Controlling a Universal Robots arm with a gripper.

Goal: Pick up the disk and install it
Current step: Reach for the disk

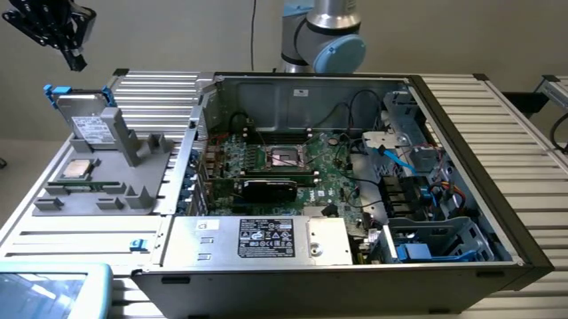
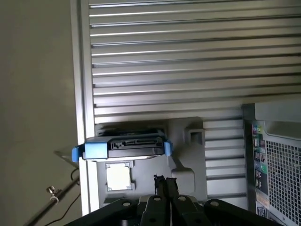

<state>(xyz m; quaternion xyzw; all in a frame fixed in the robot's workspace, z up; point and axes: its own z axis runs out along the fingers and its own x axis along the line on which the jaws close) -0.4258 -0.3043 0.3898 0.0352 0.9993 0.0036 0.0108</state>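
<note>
A tabletop (image 1: pixel 497 133) of ribbed silver aluminium profiles carries everything. At its middle lies a large open black and grey metal computer case (image 1: pixel 302 100), side panel off, with a green motherboard (image 1: pixel 293 166) showing inside and a silver power-supply box with a black printed label (image 1: pixel 257 239) along its near edge. In the case's corner at the exterior view's lower right sits another drive unit in a blue bracket (image 1: pixel 413 252).

Behind the case rises the silver and pale-blue jointed robot arm (image 1: pixel 324 33).

On the exterior view's left, just beside the case, a grey moulded plastic holder (image 1: pixel 133 193) rests on the tabletop. The disk (image 1: pixel 89 116), a flat rectangular grey-metal hard drive with a white label, clipped in a bright blue plastic bracket with end tabs, stands upright on its edge in a slot at the holder's far end. In the wrist view the disk (image 2: pixel 124 147) shows its upper edge and connector.

The black gripper (image 1: pixel 74 61) hangs in the air above that far end, well apart from the disk. Its fingers are pressed together and hold nothing; the wrist view shows the gripper (image 2: pixel 164 181) with the disk beyond the fingertips.

A small square silver processor chip (image 1: pixel 78 168) lies flat in a holder pocket near the disk, and a thin green memory stick (image 1: pixel 80 181) lies just beside the chip.
</note>
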